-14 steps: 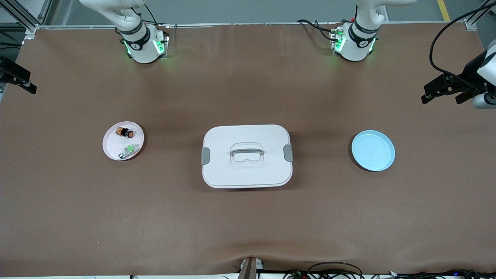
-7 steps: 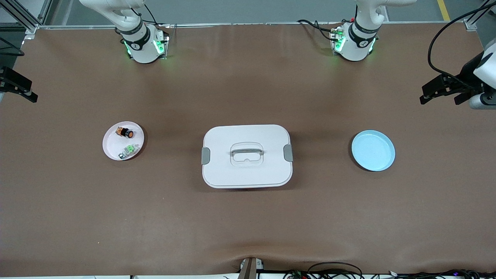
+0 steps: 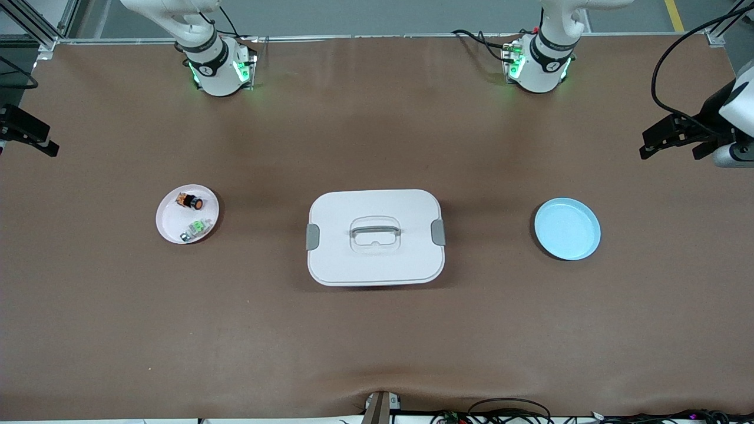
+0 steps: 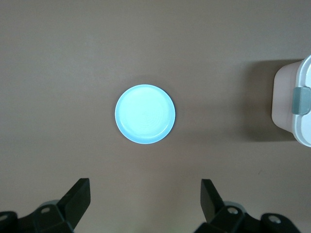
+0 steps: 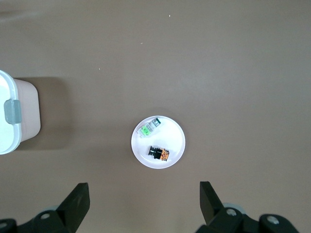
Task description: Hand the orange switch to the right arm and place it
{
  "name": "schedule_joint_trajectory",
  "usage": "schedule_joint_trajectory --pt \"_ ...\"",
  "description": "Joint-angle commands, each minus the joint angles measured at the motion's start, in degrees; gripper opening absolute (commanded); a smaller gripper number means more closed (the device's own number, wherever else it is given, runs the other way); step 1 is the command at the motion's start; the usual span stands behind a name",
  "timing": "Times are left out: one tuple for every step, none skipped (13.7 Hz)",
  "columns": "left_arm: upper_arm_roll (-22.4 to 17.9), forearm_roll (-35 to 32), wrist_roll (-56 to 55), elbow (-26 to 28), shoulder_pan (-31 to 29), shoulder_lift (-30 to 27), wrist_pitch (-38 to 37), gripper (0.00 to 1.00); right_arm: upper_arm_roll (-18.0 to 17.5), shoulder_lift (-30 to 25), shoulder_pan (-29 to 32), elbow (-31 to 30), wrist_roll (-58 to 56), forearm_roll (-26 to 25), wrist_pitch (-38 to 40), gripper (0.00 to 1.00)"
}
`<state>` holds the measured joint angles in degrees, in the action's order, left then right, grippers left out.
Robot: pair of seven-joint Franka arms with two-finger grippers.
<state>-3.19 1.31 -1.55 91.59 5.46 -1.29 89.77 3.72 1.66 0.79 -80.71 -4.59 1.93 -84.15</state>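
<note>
We see the orange switch (image 3: 191, 201), a tiny black body with a round orange cap, lying on its side. It rests in a white plate (image 3: 171, 224) toward the right arm's end of the table.

Illumination was even and diffuse from overhead. The white container (image 3: 375, 237) cast a soft shadow on the brown table (image 3: 377, 330); a darker one showed beside it in both wrist views. Green lamps glowed at the arm bases. Focus was sharp, without glare.
</note>
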Motion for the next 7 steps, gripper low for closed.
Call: schedule_joint_trajectory --pt "0.3 -1.4 0.1 -1.2 0.2 0.6 -1.2 1.0 0.2 0.4 -0.4 1.1 1.3 0.1 1.0 1.0" --pt "0.3 -1.4 0.1 -1.2 0.2 0.6 -1.2 1.0 0.2 0.4 -0.5 1.1 1.3 0.0 1.0 1.0" --pt "0.3 -1.4 0.1 -1.2 0.2 0.6 -1.2 1.0 0.2 0.4 -0.5 1.0 1.3 0.0 1.1 1.0" --pt "0.3 -1.4 0.1 -1.2 0.2 0.6 -1.2 1.0 0.3 0.4 -0.6 1.0 1.3 0.0 1.4 1.0" --pt "0.3 -1.3 0.1 -1.2 0.2 0.6 -1.2 1.0 0.3 0.4 -0.6 1.0 1.3 0.0 1.4 1.0" --pt "0.3 -1.2 0.0 -1.2 0.2 0.6 -1.2 1.0 0.3 0.4 -0.6 1.0 1.3 -0.1 1.3 1.0" --pt "0.3 -0.9 0.0 -1.3 0.2 0.6 -1.2 1.0 0.3 0.5 -0.4 1.0 1.3 -0.1 1.4 1.0"
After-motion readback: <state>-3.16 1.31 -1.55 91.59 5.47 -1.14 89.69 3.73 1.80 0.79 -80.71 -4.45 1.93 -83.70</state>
